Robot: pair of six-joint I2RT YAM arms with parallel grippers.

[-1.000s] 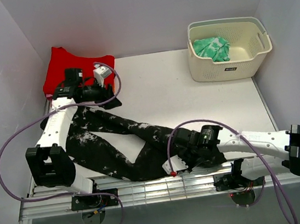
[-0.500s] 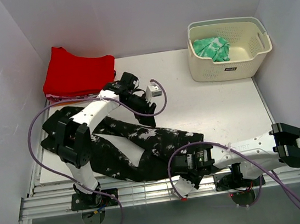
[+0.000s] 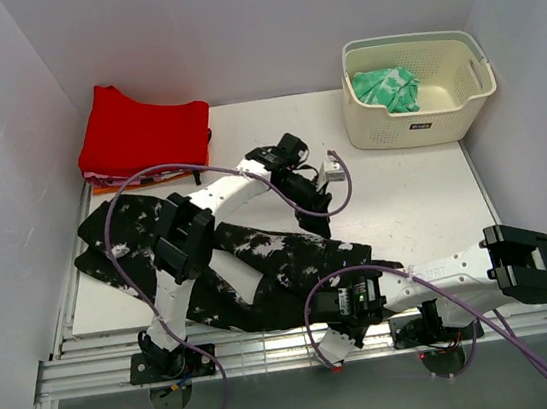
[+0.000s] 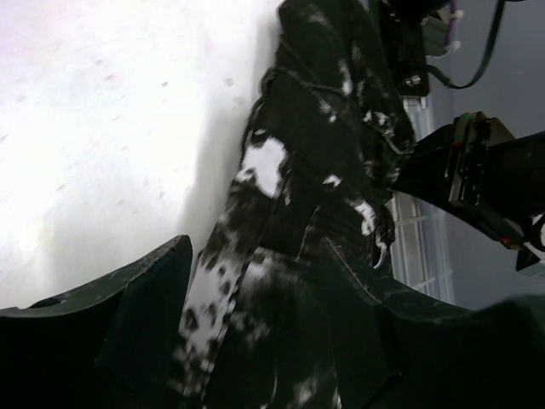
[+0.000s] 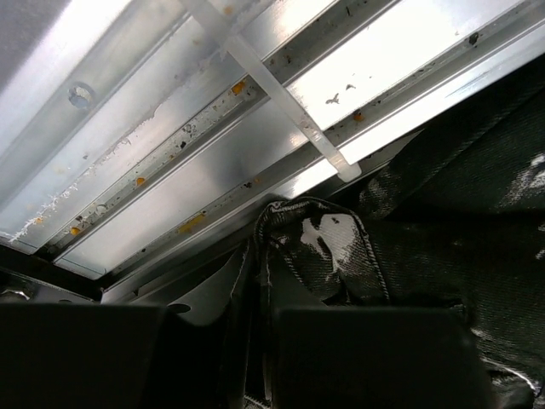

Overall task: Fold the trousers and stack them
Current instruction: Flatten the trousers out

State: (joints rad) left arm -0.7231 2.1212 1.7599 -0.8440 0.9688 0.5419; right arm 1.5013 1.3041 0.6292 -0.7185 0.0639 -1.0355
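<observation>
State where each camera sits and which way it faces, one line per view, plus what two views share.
Top external: above and behind the bases, looking down on the table; both arms show.
Left wrist: on the left arm, looking along the left gripper at the trousers; its fingers show.
Right wrist: on the right arm, looking past the right gripper at the near-edge rails; its fingers show.
Shared: all three show the trousers; the left wrist view also catches the right arm.

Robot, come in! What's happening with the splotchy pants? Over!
Left gripper part open above the trousers. Right gripper shut on them, near edge. Trousers bunched, not yet stacked. Red garment, basket well aside.
</observation>
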